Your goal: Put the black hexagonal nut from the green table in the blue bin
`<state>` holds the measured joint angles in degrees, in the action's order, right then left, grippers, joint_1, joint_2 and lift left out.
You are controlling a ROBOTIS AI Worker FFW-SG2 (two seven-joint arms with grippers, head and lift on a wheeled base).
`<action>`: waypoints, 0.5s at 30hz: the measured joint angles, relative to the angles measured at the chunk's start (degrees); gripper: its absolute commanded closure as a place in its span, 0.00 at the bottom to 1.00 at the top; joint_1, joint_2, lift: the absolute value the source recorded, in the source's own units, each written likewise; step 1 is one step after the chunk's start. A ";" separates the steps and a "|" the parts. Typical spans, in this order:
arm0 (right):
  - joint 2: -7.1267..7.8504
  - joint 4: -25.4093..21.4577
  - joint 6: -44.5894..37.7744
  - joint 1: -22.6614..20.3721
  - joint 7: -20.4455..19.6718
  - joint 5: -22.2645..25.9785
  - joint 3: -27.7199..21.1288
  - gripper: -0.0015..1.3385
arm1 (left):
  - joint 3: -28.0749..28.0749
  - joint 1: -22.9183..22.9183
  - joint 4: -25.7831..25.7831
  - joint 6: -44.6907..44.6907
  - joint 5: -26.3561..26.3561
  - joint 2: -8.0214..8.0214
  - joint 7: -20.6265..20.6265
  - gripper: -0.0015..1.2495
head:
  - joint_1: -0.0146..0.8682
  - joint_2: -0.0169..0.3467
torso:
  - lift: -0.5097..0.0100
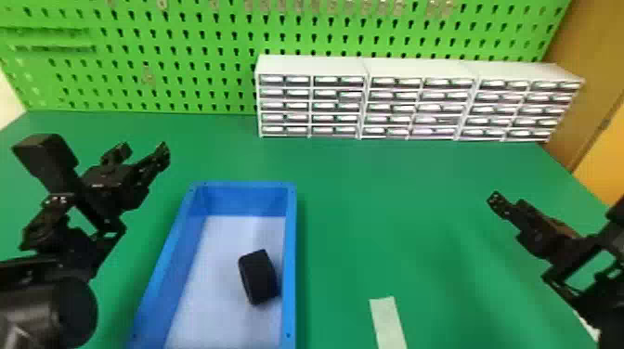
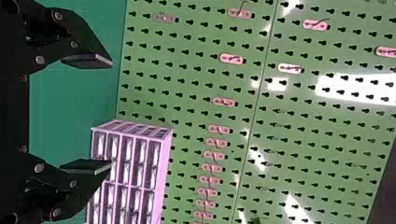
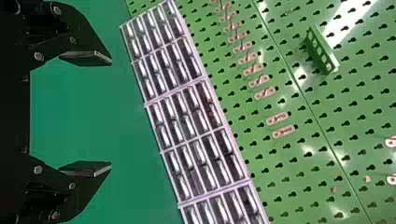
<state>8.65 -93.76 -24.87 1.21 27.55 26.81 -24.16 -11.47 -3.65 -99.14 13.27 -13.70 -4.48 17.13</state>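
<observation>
1. Locate the nut (image 1: 258,277) inside the bin (image 1: 290,260), on the pale floor, near the right-hand wall. Judge placement complete.
2. Read the left hand (image 2: 111,113) as spread wide, gripping nothing, above the left part of the worktop (image 1: 353,195). Read the right hand (image 3: 111,113) likewise: spread wide, empty, raised over the right part.
3. Avoid a second pick. Risk lifting the nut back out, or dropping it outside, through needless re-gripping.
4. Keep the left arm (image 1: 69,311) clear of the near rim. Risk dragging or tipping the bin by a low or inward swing.
5. Expect sliding or rolling of the nut into the wall if jolted; anticipate little harm while inside.
6. Limit forward travel of both hands. Risk striking the drawers (image 1: 306,106) through overreach.
7. Note the near end of the bin, cut off at the bottom of the head view, along with part of the strip (image 1: 389,322).
8. Note the right arm (image 1: 606,297), cut off at the right edge.
9. Cannot make out the nut's six-sided outline or hole, nor confirm contact with the wall. Cannot inspect its underside.
</observation>
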 measured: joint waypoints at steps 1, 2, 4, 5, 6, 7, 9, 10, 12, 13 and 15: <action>-0.05 0.02 0.00 -0.05 0.03 -0.05 -0.14 0.35 | 0.01 0.00 0.00 0.00 0.00 0.00 0.00 0.39 | 0.80 0.07 | 0.79; -0.08 0.05 0.00 -0.11 0.04 -0.11 -0.28 0.35 | 0.02 0.00 0.00 0.00 -0.01 0.00 0.00 0.39 | 0.80 0.07 | 0.79; -0.11 0.10 0.00 -0.20 0.05 -0.15 -0.43 0.35 | 0.03 -0.01 0.00 0.00 -0.01 0.00 0.00 0.39 | 0.80 0.07 | 0.79; -0.14 0.13 0.03 -0.26 0.05 -0.17 -0.49 0.35 | 0.02 -0.02 0.00 0.00 -0.01 0.00 0.00 0.39 | 0.80 0.07 | 0.79; -0.16 0.16 0.09 -0.30 0.06 -0.20 -0.55 0.35 | 0.01 -0.02 0.00 -0.01 -0.01 0.00 0.00 0.39 | 0.80 0.07 | 0.79; -0.22 0.18 0.18 -0.34 0.07 -0.25 -0.61 0.35 | -0.02 -0.02 0.00 -0.02 -0.01 0.00 0.00 0.39 | 0.80 0.07 | 0.79; -0.45 0.26 0.51 -0.43 0.08 -0.41 -0.82 0.35 | -0.08 -0.03 0.00 -0.06 -0.01 0.00 0.00 0.39 | 0.80 0.07 | 0.79; -0.59 0.29 0.69 -0.46 0.08 -0.49 -0.94 0.35 | -0.10 -0.04 0.00 -0.07 -0.01 0.00 0.00 0.39 | 0.80 0.07 | 0.79; -0.97 0.36 1.15 -0.47 0.11 -0.65 -1.26 0.35 | -0.12 -0.04 0.00 -0.12 -0.01 0.00 0.00 0.39 | 0.80 0.07 | 0.79; -1.12 0.38 1.33 -0.46 0.13 -0.70 -1.38 0.35 | -0.12 -0.04 0.00 -0.13 -0.01 0.00 0.00 0.39 | 0.80 0.07 | 0.79; -1.37 0.41 1.67 -0.42 0.14 -0.79 -1.59 0.35 | -0.13 -0.04 0.00 -0.17 -0.01 0.00 0.00 0.39 | 0.80 0.07 | 0.79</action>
<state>7.28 -93.35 -23.20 0.79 27.68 26.02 -25.75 -11.60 -3.69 -99.14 13.11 -13.71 -4.48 17.13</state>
